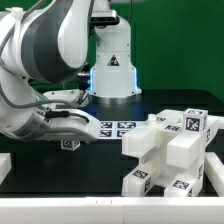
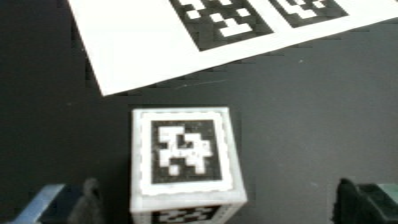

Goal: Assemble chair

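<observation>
A small white chair part with a black-and-white tag on top and another on its end lies on the black table. My gripper is open. Its dark fingers stand well apart on either side of the part without touching it. In the exterior view the gripper hangs just above this small part, left of centre. A blocky white cluster of chair parts with several tags stands at the exterior view's right.
The marker board lies flat just behind the small part, and its corner shows in the wrist view. The arm's white base stands at the back. A white rail runs along the table's front edge.
</observation>
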Robot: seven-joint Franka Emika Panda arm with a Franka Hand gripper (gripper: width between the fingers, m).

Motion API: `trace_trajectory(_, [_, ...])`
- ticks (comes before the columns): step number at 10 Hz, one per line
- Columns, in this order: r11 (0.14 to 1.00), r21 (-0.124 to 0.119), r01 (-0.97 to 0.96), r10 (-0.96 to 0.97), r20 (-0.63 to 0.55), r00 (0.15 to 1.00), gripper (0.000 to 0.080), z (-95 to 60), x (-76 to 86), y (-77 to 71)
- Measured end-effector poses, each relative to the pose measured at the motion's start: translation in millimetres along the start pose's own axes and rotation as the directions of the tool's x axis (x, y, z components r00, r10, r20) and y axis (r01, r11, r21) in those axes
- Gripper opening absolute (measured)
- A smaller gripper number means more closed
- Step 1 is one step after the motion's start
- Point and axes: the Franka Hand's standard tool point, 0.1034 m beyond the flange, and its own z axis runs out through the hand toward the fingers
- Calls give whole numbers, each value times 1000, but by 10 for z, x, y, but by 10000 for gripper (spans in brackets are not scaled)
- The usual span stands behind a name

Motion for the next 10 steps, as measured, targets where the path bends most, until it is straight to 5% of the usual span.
trace_trajectory(5, [992, 31, -122, 115, 160, 980, 649, 201, -143, 129])
trace_trajectory(7, [992, 31, -122, 116, 161, 980, 412, 205, -144, 131])
trace_trajectory(8, [992, 31, -123, 116, 161, 980, 412, 206, -144, 131])
trace_trajectory(9, [992, 31, -123, 116, 162, 980, 279, 207, -145, 132])
trace_trajectory(10, [993, 27, -119, 114, 139, 984, 280, 180, -125, 118])
